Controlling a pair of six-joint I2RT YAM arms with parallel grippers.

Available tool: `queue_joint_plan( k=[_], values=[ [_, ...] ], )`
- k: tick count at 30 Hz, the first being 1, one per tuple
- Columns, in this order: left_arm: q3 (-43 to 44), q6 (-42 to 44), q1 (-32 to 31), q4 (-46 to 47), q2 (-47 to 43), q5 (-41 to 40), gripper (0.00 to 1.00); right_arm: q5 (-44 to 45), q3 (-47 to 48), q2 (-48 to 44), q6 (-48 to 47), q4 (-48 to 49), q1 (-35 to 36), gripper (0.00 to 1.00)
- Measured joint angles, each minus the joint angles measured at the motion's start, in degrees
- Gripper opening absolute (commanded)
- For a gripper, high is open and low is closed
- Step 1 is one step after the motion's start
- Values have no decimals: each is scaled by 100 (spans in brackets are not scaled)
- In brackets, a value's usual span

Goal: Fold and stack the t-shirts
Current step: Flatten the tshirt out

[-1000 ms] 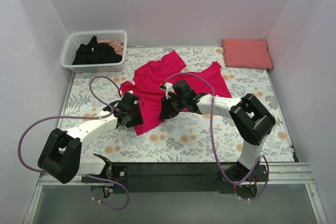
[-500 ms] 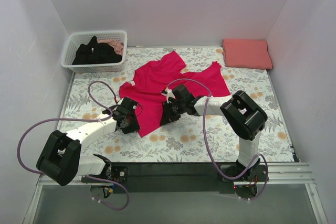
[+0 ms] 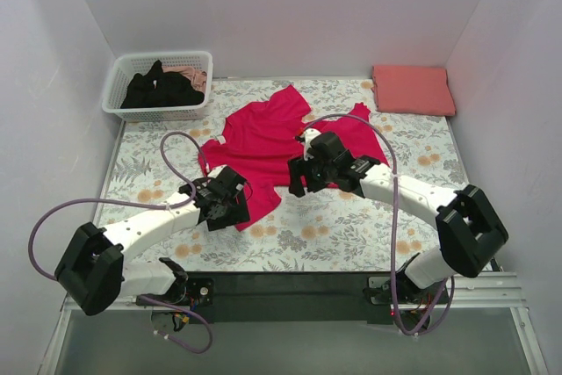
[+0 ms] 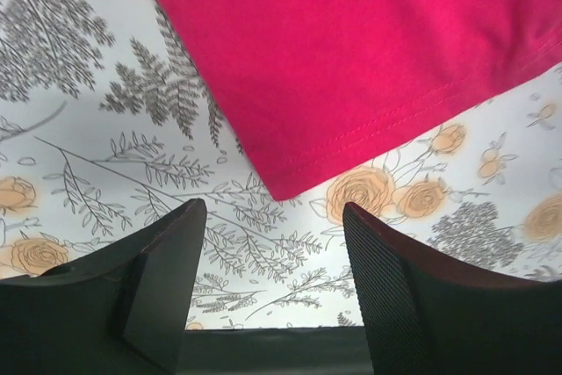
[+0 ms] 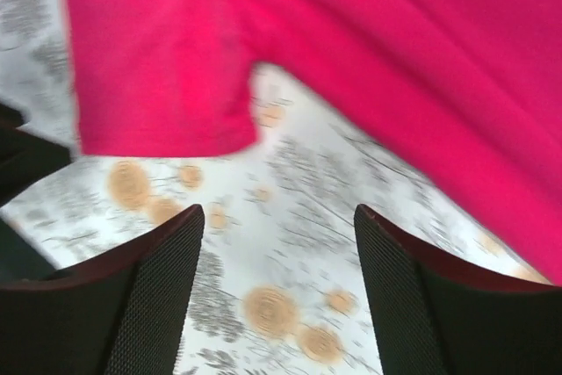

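While the crimson t-shirt [image 3: 263, 138] is spread on the floral cloth [image 3: 351, 226], the left gripper [image 4: 272, 221] and right gripper [image 5: 277, 217] are positioned at its near edge, jaws apart, nothing gripped.

Tabletop boxed in by plain pale walls under soft, even light.

Three matte, whitish-lavender walls close the scene: the far wall [image 3: 281, 6], the left wall [image 3: 44, 129] and the right wall [image 3: 527, 129], meeting in bare corners. The tabletop [image 3: 392, 226] lies under a floral cloth [image 3: 149, 164], white with grey ferns and orange blooms. Along the near edge runs a black plate [image 3: 290, 285] with a silver rail [image 3: 492, 289] at its right end; nearer still lies a dull grey surface [image 3: 290, 344].
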Motion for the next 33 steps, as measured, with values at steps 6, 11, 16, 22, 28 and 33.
queue_joint_plan(
  k=[6,11,16,22,28,33],
  values=[
    [37,-321,-275,-181,420,-192,52,1351,-498,-660,-186,-704,-428,80],
    [247,-389,-275,-258,721,-420,49,1784,-1051,-1200,-295,-1058,-1045,80],
    [391,-424,-315,-225,999,-514,49,1897,-1294,-1493,-402,-1139,-1427,80],
    [402,-428,-345,-216,1279,-544,49,1880,-1412,-1528,-448,-1161,-1572,80],
    [487,-428,-404,-170,1497,-555,44,1847,-1416,-1528,-452,-1137,-1631,80],
    [640,-463,-538,-107,1690,-551,18,1805,-1480,-1530,-466,-1102,-1698,79]
  ],
)
